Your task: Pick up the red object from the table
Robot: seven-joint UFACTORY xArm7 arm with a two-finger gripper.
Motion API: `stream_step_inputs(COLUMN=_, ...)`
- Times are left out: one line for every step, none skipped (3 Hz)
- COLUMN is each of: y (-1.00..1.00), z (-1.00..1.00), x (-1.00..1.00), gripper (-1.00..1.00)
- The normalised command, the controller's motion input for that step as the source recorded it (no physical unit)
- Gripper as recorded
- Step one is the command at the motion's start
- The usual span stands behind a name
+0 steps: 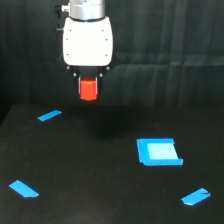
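The red object [88, 90] is a small red-orange stubby block hanging well above the black table [100, 165]. My gripper [88, 89] comes down from the white wrist body at the top of the exterior view and is shut on the block, with dark fingers on either side of it. The block touches nothing below it. A faint dark shadow lies on the table beneath it.
A blue strip [49, 115] lies at the exterior view's left, another blue strip [23, 189] at the lower left, a third [195, 197] at the lower right. A blue square [159, 152] lies right of centre. Dark curtain behind.
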Motion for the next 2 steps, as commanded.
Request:
stream_step_inputs(y=-0.07, z=0.04, x=0.08, gripper=-0.99)
stream_step_inputs(y=-0.01, z=-0.04, x=-0.03, gripper=-1.0)
